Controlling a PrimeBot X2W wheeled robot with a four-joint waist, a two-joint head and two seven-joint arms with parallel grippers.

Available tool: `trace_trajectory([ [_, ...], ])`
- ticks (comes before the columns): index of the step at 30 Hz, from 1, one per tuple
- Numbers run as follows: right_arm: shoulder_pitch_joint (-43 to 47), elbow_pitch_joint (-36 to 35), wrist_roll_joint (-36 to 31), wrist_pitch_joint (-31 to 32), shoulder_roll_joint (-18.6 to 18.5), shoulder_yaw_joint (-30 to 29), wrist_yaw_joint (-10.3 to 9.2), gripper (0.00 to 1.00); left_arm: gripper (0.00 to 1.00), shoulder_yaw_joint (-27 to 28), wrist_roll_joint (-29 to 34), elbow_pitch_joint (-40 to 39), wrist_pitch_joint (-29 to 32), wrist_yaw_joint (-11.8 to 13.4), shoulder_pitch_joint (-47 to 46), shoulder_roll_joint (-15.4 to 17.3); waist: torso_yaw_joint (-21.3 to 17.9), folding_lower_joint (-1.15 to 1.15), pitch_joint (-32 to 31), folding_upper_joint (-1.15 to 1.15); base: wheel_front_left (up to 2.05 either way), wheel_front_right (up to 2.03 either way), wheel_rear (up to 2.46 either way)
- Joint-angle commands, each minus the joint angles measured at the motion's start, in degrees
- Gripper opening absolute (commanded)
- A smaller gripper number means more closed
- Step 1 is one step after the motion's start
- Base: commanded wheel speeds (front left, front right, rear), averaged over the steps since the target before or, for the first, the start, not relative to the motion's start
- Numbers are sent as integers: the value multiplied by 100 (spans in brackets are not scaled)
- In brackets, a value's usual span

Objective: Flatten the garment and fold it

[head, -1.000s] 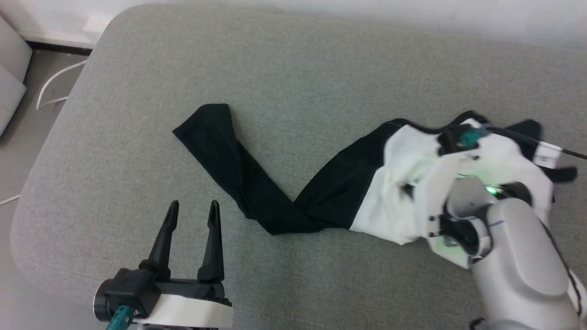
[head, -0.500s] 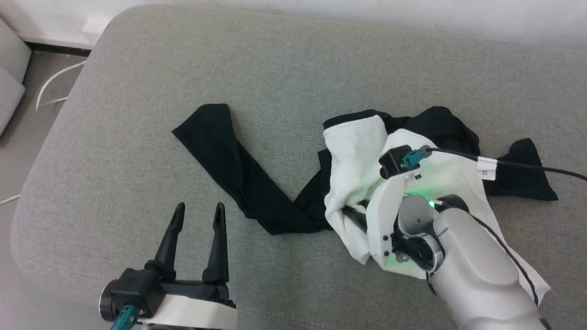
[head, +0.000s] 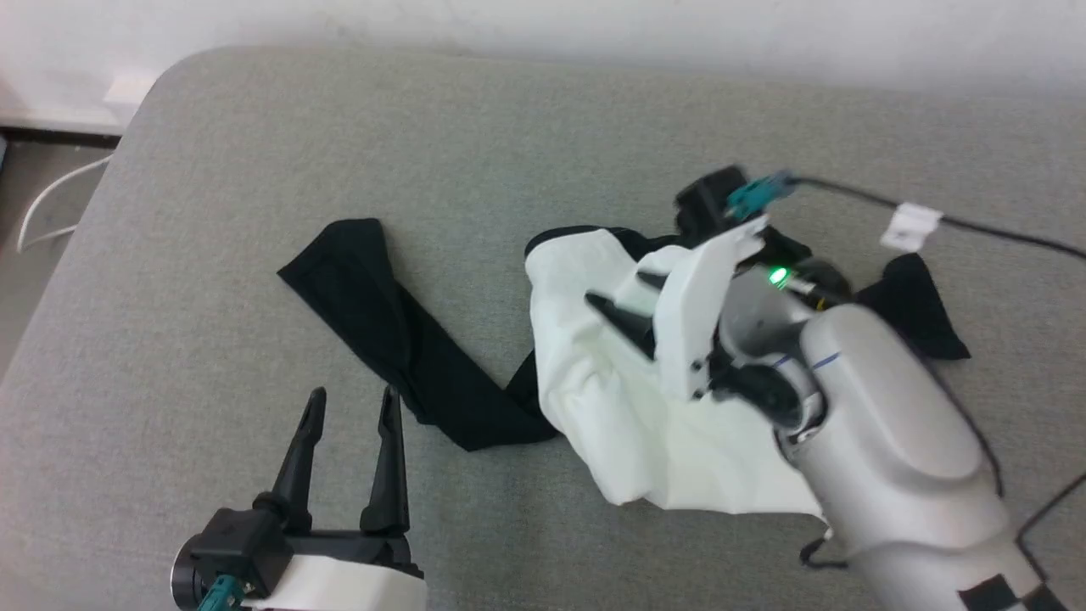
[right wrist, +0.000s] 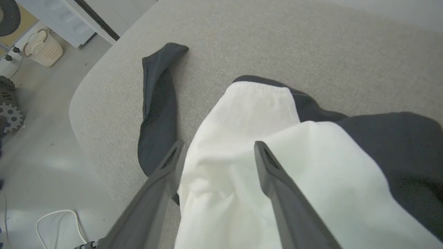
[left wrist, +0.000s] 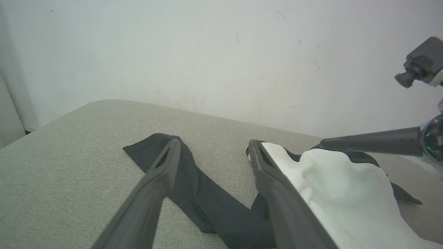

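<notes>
Grey upholstered surface [head: 509,127]: bears the garment [head: 594,399], bunched right of centre, its white body heaped and one black sleeve [head: 382,331] trailing flat toward the left. Right gripper [right wrist: 219,144]: jaws spread wide and grasping nothing, poised over the white heap with fingers pointing left. Left gripper [head: 352,394]: jaws likewise apart and empty, at the near left, fingertips close to the sleeve's bend.

A grey fabric-covered surface [head: 339,144], its rounded corner at 10 o'clock, sits before a white wall [head: 543,25] at 12 o'clock. In the right wrist view, a cream perforated basket [right wrist: 43,48] stands on the pale floor [right wrist: 45,162] at 10 o'clock, and a white cable [right wrist: 59,221] loops at 7 o'clock.
</notes>
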Motion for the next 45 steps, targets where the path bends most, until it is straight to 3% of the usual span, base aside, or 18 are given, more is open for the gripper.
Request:
trace_trajectory([
  [1, -22, -174, -111, 60, -26, -138, -3, 100, 100, 26, 17, -14, -27, 41, 76, -9, -174, 0, -145, 0, 0, 0, 0],
  [8, 551, -1310, -966, 358, -519, -1342, -3, 100, 100, -2, -1, -77, -27, 68, 117, -9, -297, 0, -131, 0, 0, 0, 0],
  [15, 1236, -1511, -1444, 557, -896, -2234, -3, 100, 100, 7, -17, -100, -27, 10, 51, -9, -236, 0, 83, 0, 0, 0, 0],
  [20, 1399, -1305, -1528, 780, -1112, -2324, -3, 100, 100, 42, 7, -92, -27, -47, -8, -9, -183, 0, 232, 0, 0, 0, 0],
  [36, 847, -76, -1859, 430, -1288, -2177, -3, 100, 100, 46, 57, -131, -27, -192, -273, -9, 113, 0, 727, 0, 0, 0, 0],
  [37, 820, 10, -1896, 455, -1273, -2235, -3, 35, 100, 49, 48, -136, -27, -189, -287, -9, 120, 0, 744, 0, 0, 0, 0],
  [38, 794, 59, -1940, 456, -1259, -2255, -3, 0, 100, 50, 34, -140, -27, -183, -297, -9, 124, 0, 755, 0, 0, 0, 0],
  [45, 642, 28, -1903, 241, -1080, -2431, -3, 0, 100, 125, 70, -129, -27, -196, -258, -9, -40, 0, 634, 0, 0, 0, 0],
])
